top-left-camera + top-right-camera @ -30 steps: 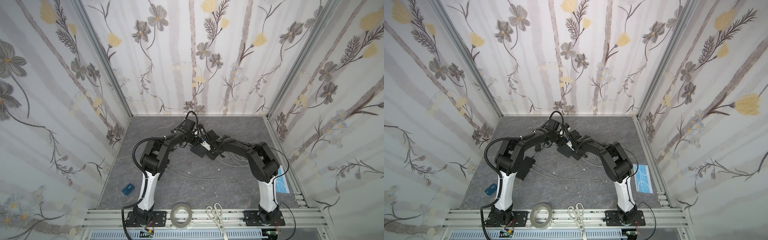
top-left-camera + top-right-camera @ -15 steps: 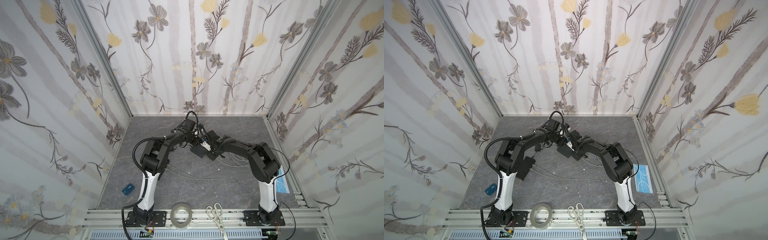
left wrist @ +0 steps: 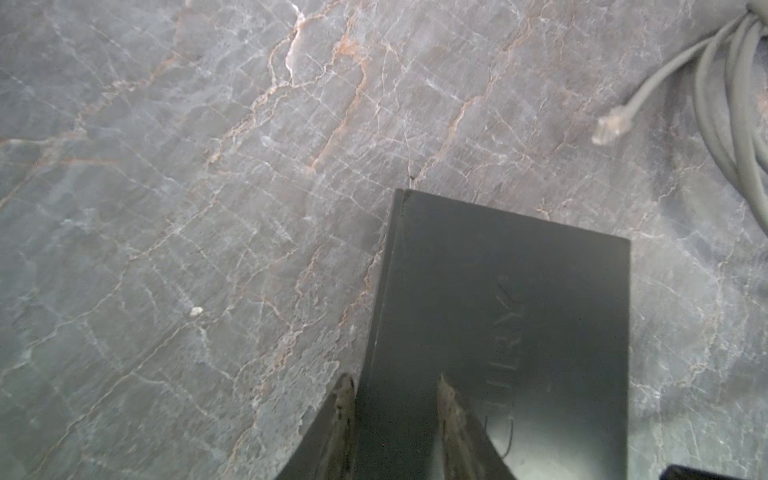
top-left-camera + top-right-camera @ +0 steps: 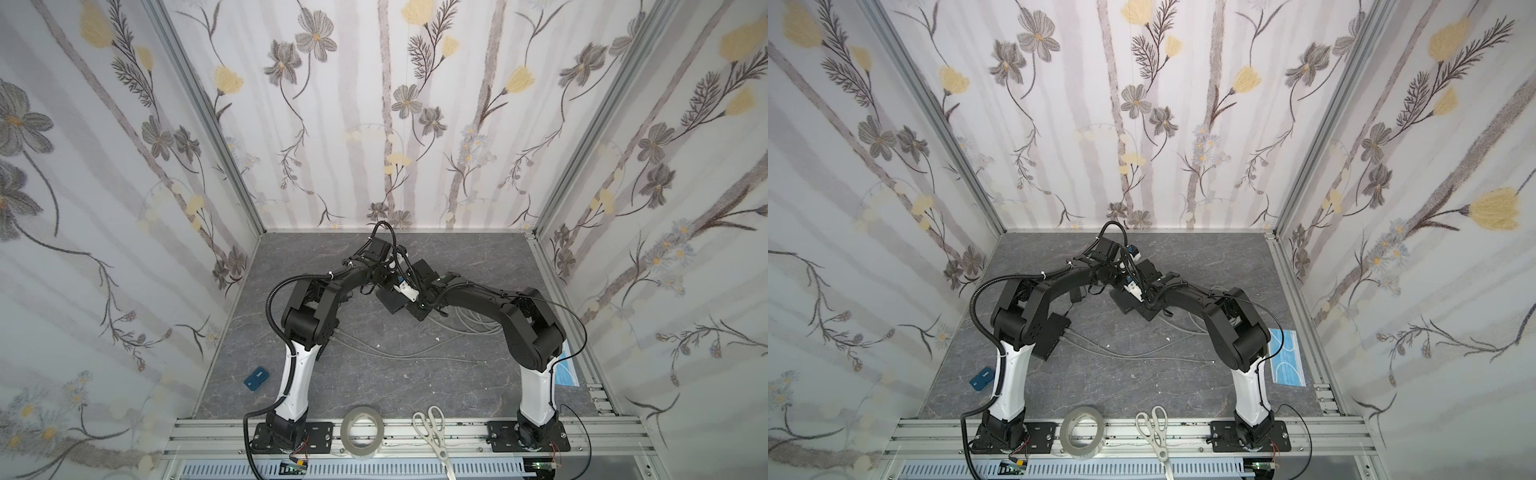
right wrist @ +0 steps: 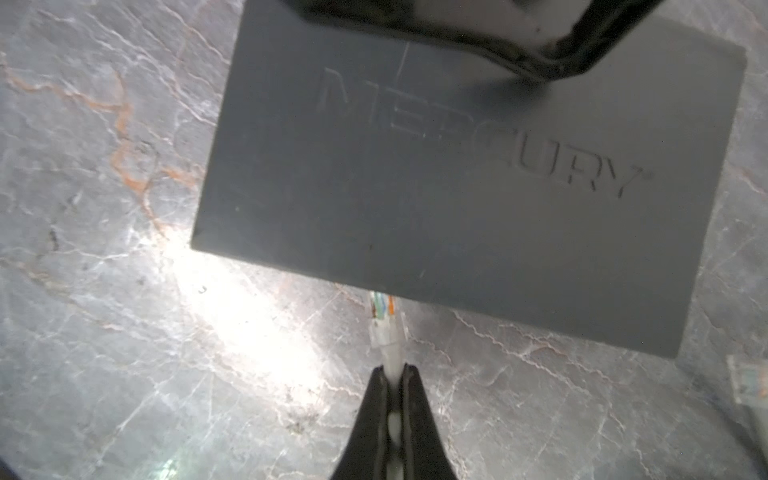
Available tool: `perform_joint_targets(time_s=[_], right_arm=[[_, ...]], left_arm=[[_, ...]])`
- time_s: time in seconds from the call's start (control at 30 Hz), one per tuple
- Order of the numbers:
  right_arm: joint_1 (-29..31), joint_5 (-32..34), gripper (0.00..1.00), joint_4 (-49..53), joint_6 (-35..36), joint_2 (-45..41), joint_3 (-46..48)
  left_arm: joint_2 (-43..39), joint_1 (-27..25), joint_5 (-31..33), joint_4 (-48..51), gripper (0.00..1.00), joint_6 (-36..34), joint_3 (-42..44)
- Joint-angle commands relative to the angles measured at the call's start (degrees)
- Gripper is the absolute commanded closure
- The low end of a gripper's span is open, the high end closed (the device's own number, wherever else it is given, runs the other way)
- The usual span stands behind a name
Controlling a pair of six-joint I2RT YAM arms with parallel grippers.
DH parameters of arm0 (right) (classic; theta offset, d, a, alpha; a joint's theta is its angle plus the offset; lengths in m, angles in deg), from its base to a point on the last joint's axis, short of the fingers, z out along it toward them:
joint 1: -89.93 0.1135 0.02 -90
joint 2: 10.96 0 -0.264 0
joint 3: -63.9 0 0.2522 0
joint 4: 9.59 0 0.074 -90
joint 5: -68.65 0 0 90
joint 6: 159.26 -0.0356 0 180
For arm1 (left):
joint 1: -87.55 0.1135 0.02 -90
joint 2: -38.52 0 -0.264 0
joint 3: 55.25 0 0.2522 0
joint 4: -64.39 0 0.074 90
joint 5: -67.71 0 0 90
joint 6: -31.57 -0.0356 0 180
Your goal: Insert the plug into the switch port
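The switch point(image 5: 457, 187) is a flat black box with raised lettering, lying on the grey marble floor at mid-back in both top views point(image 4: 390, 305) point(image 4: 1124, 304). My left gripper point(image 3: 395, 380) is shut on one edge of the switch point(image 3: 519, 332), a finger on each side. My right gripper point(image 5: 395, 370) is shut on the grey cable just behind the clear plug point(image 5: 384, 324). The plug's tip meets the switch's near edge. The switch's top hides the port and how far in the plug sits.
A second loose plug point(image 3: 613, 124) and coiled grey cables point(image 4: 469, 324) lie to the right of the switch. Another black box point(image 4: 1054, 336) sits under the left arm. On the front rail lie a tape roll point(image 4: 362, 432) and scissors point(image 4: 432, 432). A small blue box point(image 4: 257, 378) lies front left, a blue face mask point(image 4: 1285, 357) at right.
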Motion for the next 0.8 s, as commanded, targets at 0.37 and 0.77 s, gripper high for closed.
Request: perform_joint_targets(time_s=[0.37,0.77], right_arm=[[-0.30,-0.69,1.00,-13.46,0.12,-1.27,1.27],[-2.21,2.78,1.00,-16.33,-2.56,-1.16,3.34]], left_arm=[[0.53,-0.58,-2.87,3.72,0.65,-0.27,-0.09],[0.53,-0.60,-2.91,3.88,0.65,-0.29,-0.09]])
